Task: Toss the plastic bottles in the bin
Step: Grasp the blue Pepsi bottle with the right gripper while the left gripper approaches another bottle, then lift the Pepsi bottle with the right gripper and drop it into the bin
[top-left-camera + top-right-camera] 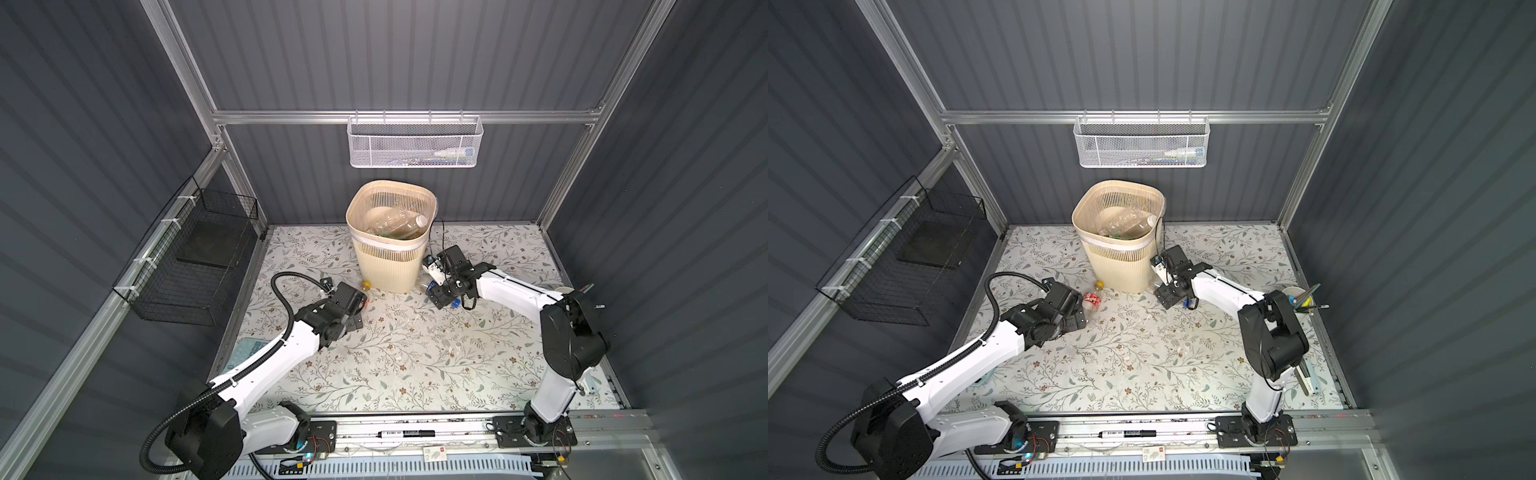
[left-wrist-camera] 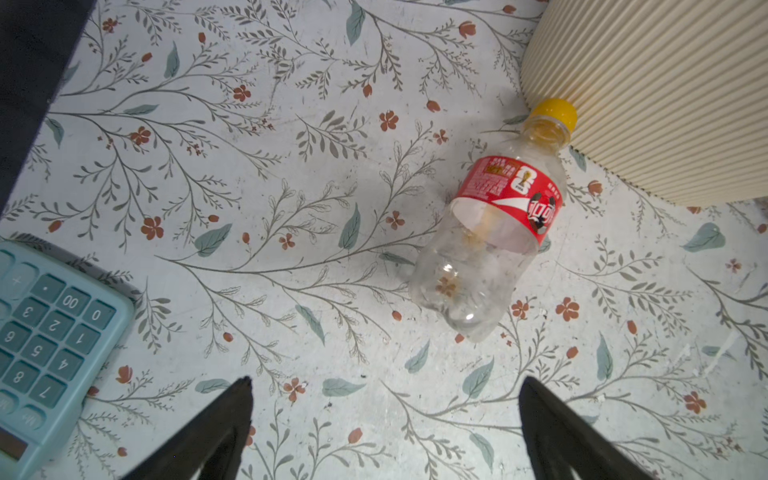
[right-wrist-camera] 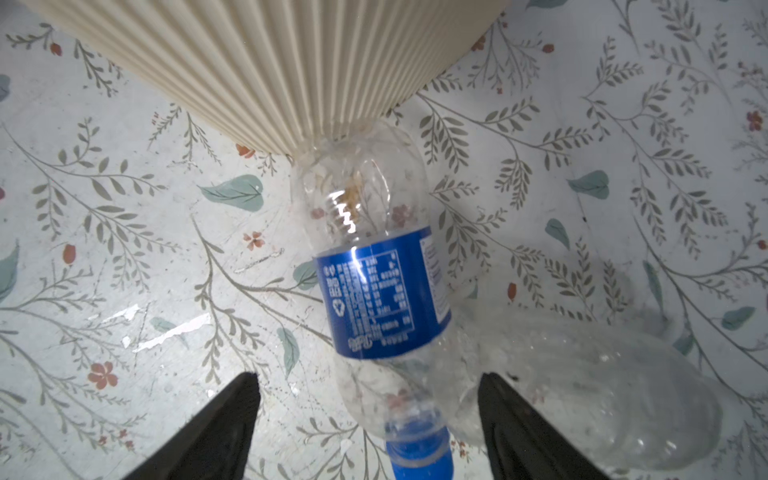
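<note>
The beige ribbed bin (image 1: 388,266) (image 1: 1121,266) stands at the back of the floral mat with several clear plastic bottles (image 1: 395,222) inside. A clear bottle with a red label and yellow cap (image 2: 494,232) (image 1: 1092,300) lies beside the bin's left foot. My left gripper (image 2: 385,382) is open just short of it, with nothing between its fingers. At the bin's right foot lies a clear bottle with a blue label and blue cap (image 3: 382,291), its base against the bin wall (image 3: 270,62). My right gripper (image 3: 369,376) is open, with a finger on each side of this bottle's neck end. An unlabelled clear bottle (image 3: 602,395) lies next to it.
A teal calculator (image 2: 50,332) lies on the mat under the left arm. A white mesh basket (image 1: 415,143) hangs on the back wall and a black wire basket (image 1: 187,257) on the left wall. A cup of pens (image 1: 1298,297) stands at the right edge.
</note>
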